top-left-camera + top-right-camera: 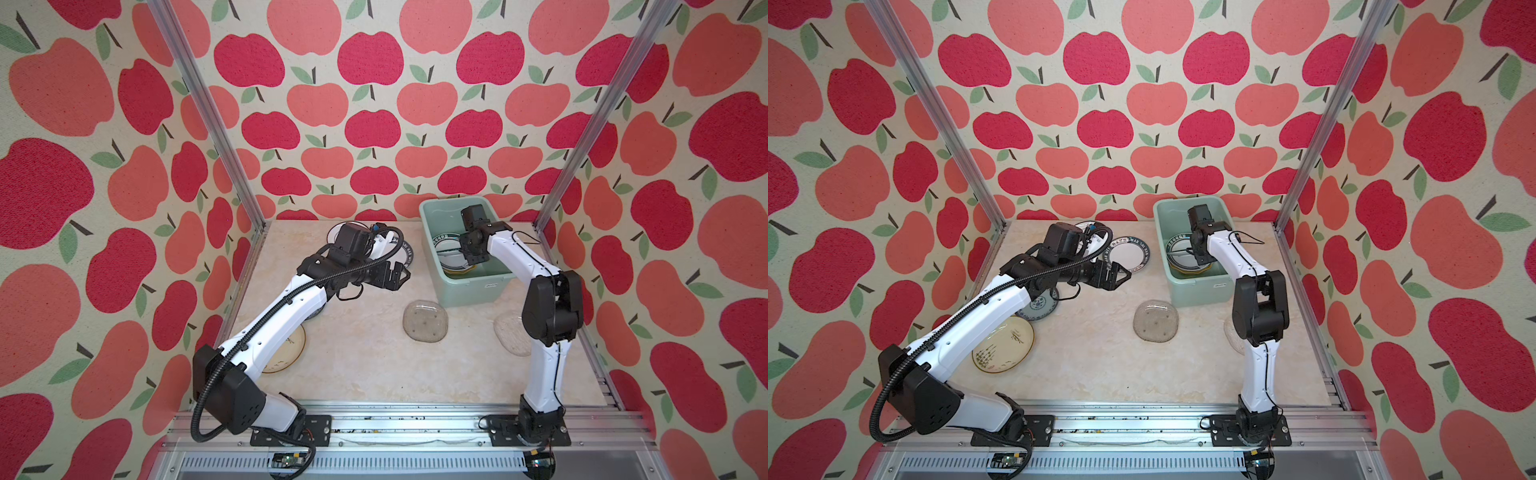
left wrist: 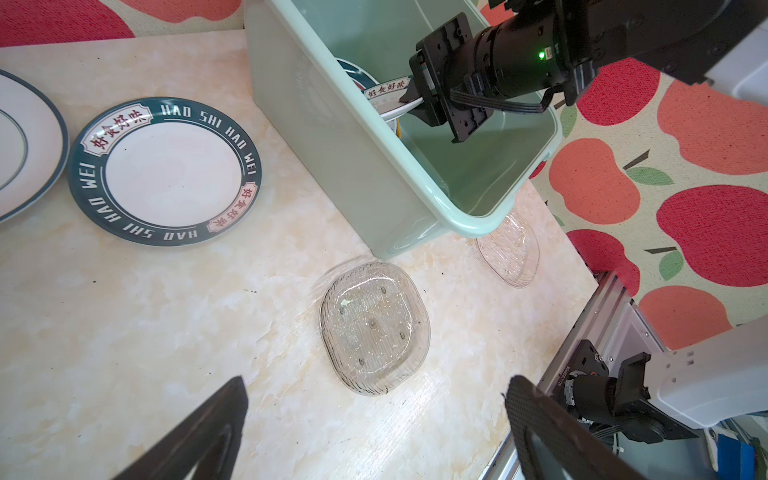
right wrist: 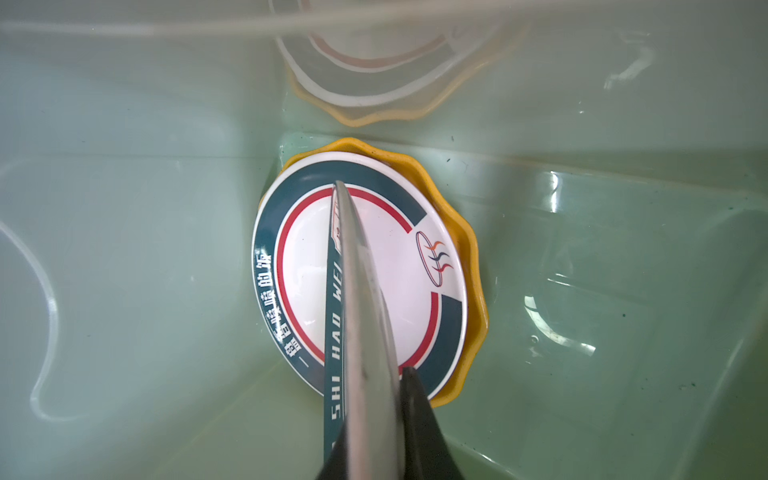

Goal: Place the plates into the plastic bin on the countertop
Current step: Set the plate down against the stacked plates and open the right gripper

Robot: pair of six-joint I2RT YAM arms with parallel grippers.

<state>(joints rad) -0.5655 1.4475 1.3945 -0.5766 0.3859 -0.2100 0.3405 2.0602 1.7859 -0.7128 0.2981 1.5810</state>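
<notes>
Nearest, a cream plate (image 1: 1003, 345) lies on the surface (image 1: 365, 374), partly under the left arm. To its right sit two clear glass plates (image 1: 424, 321), one half hidden behind the right arm. Slightly further back, a blue-patterned plate (image 1: 1040, 307) peeks from under the left arm. The left fingers (image 1: 1120, 276) hang spread wide and empty above the surface. Beyond them lie a lettered plate (image 1: 1131, 253) and a thin-rimmed plate (image 1: 1090, 227), so six plates wait outside. At the back right, inside the plastic bin (image 1: 473, 291), the right fingers (image 2: 411, 95) clench a second lettered plate (image 3: 365, 332) on edge. It hangs over a red-ringed plate (image 3: 386, 257) lying on a yellow scalloped plate (image 3: 467, 249). I judge the task roughly a third done.
</notes>
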